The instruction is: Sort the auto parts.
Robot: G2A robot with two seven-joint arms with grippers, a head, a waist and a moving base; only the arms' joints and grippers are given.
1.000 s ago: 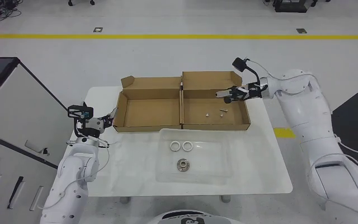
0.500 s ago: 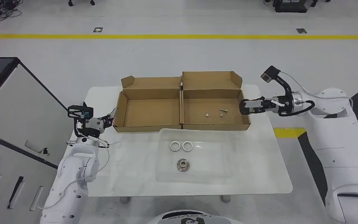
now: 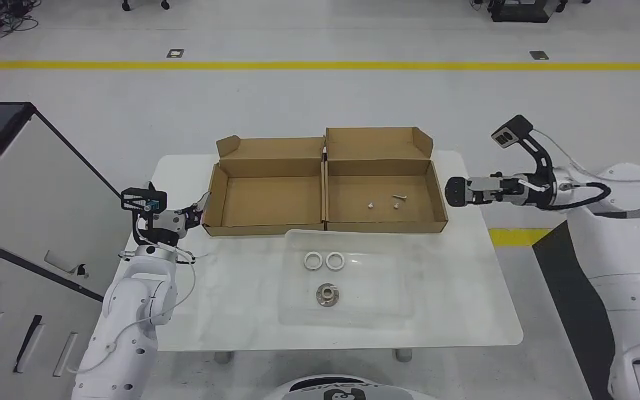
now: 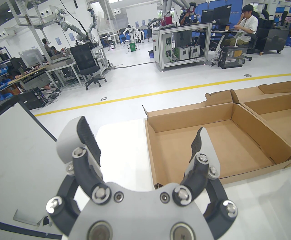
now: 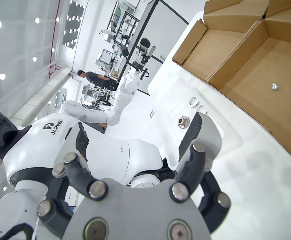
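Sorting part-done — three parts outstanding

Three fasteners (image 3: 398,197) lie in the right box (image 3: 350,192). Two white rings (image 3: 307,261) and a metal flange (image 3: 326,294) sit unsorted in the clear tray (image 3: 400,245) on the surface (image 3: 470,290). Left tool (image 4: 141,123) and right tool (image 5: 138,119) both released and empty

This is a robotics lab in an open industrial hall. A pale floor (image 3: 300,100) carries a yellow line (image 3: 320,65). Around it stand frame-mounted robot arms (image 4: 78,34), a small humanoid robot (image 4: 130,30), an aluminium-framed equipment rack (image 4: 181,48), monitors (image 4: 219,13) and an office chair (image 4: 86,61).
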